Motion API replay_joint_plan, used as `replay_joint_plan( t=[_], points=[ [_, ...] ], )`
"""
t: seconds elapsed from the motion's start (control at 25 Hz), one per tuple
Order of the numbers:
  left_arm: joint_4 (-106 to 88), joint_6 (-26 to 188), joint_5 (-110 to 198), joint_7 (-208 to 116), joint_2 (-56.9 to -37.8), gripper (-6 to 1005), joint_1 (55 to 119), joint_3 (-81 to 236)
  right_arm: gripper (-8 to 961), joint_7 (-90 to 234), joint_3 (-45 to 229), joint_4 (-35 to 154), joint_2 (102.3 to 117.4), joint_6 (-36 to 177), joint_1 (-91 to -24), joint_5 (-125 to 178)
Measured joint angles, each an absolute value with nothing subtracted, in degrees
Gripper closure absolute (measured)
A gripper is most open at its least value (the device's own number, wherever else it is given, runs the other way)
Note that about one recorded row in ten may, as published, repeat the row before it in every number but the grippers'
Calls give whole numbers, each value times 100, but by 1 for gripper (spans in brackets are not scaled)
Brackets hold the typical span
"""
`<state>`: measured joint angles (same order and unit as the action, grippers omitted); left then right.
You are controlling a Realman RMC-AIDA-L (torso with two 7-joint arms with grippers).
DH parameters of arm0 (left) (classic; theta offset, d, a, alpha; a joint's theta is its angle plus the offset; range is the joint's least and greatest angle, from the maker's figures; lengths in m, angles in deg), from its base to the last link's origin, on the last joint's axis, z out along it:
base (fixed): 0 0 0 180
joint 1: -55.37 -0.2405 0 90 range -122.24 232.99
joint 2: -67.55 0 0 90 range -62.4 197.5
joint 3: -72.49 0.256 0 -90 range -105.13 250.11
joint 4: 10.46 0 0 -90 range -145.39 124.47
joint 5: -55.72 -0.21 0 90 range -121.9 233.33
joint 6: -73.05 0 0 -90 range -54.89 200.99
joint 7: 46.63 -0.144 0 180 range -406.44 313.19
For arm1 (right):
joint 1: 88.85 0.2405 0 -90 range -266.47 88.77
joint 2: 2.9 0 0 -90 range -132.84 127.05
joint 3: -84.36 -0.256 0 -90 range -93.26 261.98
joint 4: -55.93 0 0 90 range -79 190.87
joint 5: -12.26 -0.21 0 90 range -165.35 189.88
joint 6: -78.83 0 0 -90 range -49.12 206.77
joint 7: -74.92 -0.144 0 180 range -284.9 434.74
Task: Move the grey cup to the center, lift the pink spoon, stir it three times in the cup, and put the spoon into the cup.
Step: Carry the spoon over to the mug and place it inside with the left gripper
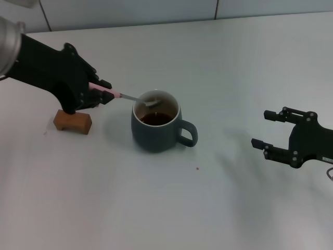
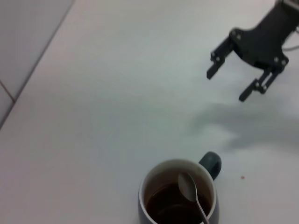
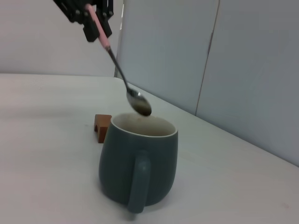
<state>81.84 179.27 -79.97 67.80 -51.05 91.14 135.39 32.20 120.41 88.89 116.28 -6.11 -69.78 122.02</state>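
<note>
One grey cup (image 1: 155,128), one pink spoon (image 1: 126,97), one brown block (image 1: 72,121).

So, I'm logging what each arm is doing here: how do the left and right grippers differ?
The left gripper is shut on the pink spoon, holding its bowl just above the grey cup; the right gripper is open and holds nothing. The left one is raised beside the cup, while the right one sits apart, on the side the cup's handle faces. Both are black.

The left hand (image 1: 99,92) covers most of the pink spoon's (image 1: 136,99) handle. The brown block (image 1: 73,121) sits partly behind that hand. The left wrist view crops the grey cup (image 2: 177,198).
</note>
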Motion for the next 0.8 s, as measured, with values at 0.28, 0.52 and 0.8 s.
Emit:
replay_joint_plan(
  t=[0.28,0.52,0.8],
  points=[
    [8194,17629,-8502,6931,-5126,867,9279,14271,262,3220,12044,8873,11628,-607,-6971,12188],
    [8157,17315,-9039,7082,-5143,867,9332,14893,262,3221,12040,8857,11628,-607,-6971,12186],
    [8086,17204,-9274,7216,-5155,867,9483,15307,262,3213,12041,8854,11635,-609,-6995,12186]
  ],
)
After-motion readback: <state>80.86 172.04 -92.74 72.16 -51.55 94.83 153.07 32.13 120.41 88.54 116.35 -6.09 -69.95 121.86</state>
